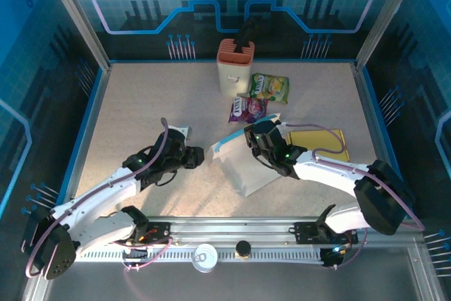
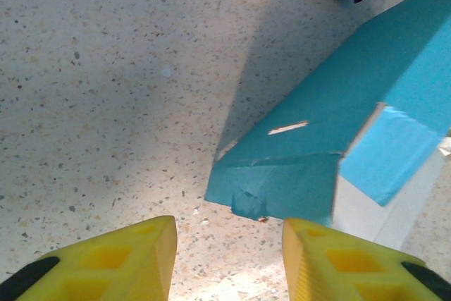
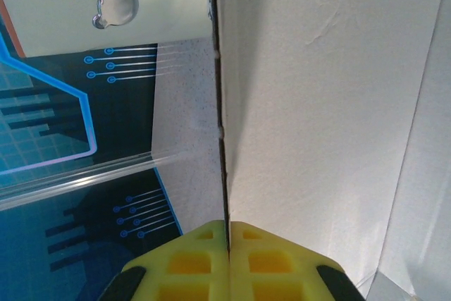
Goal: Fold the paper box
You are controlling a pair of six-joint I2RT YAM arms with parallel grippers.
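The paper box (image 1: 246,170) lies half open at the table's centre, teal outside and white inside. My right gripper (image 1: 255,134) is at the box's back edge. In the right wrist view its yellow fingers (image 3: 227,227) are shut on the thin edge of a white panel (image 3: 324,103). My left gripper (image 1: 196,156) sits just left of the box's teal end flap (image 1: 220,147). In the left wrist view its jaws (image 2: 229,244) stand open over bare table, with the creased teal flap (image 2: 282,181) just ahead of the tips and apart from them.
A cream container with an orange lid (image 1: 235,68) stands at the back. A green snack bag (image 1: 270,87) and a purple one (image 1: 246,108) lie behind the box. A yellow flat pad (image 1: 317,144) lies right of it. A can (image 1: 205,256) sits on the front rail.
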